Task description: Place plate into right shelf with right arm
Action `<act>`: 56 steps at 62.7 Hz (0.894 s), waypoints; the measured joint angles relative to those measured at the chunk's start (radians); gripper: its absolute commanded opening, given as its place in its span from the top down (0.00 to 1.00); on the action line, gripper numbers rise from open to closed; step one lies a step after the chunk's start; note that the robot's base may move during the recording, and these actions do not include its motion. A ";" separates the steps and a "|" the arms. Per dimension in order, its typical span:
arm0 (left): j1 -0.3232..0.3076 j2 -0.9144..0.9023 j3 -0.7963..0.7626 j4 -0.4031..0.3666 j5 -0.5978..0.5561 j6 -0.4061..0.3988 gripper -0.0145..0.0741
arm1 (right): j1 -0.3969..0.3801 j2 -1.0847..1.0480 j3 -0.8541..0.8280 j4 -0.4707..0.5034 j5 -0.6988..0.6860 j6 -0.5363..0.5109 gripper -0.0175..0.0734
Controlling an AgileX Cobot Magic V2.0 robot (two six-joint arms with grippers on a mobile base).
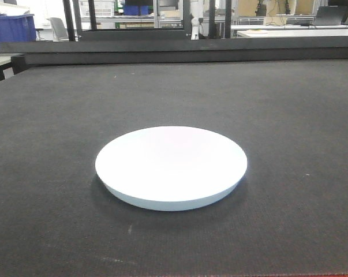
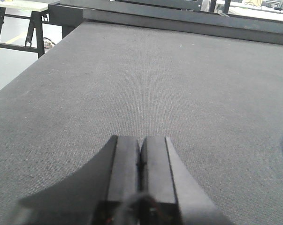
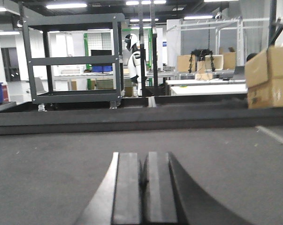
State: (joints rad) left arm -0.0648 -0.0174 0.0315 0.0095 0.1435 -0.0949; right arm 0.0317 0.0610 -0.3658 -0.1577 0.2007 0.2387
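Plain white plate (image 1: 171,164), no pattern, on a dark grey, finely woven table (image 1: 289,115). Blue bin (image 1: 11,29) up at ten o'clock. Left tool (image 2: 141,143) black, right tool (image 3: 144,157) black too.

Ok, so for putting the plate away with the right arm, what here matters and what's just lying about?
Job: plate, lying flat on the black table; right gripper, shut, empty. The shelf meant cannot be picked out here.
Lying about: left gripper, shut; cardboard boxes; dark rack; blue bin.
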 measured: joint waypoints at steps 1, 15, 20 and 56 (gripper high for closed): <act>0.000 0.000 0.000 0.000 0.000 0.000 0.89 | 0.007 0.016 -0.046 0.000 0.025 0.000 0.74; 0.000 0.000 0.000 0.000 0.000 0.000 0.89 | 0.131 0.408 -0.475 0.149 0.410 -0.076 0.74; 0.000 0.000 0.000 0.000 0.000 0.000 0.89 | 0.188 0.580 -0.596 0.230 0.535 -0.120 0.74; 0.000 0.000 0.000 0.000 0.000 0.000 0.89 | 0.478 1.573 -1.014 0.291 0.923 -0.134 0.12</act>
State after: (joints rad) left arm -0.0648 -0.0174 0.0315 0.0095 0.1435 -0.0949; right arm 0.5098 1.6338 -1.3799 0.1336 1.1235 0.1043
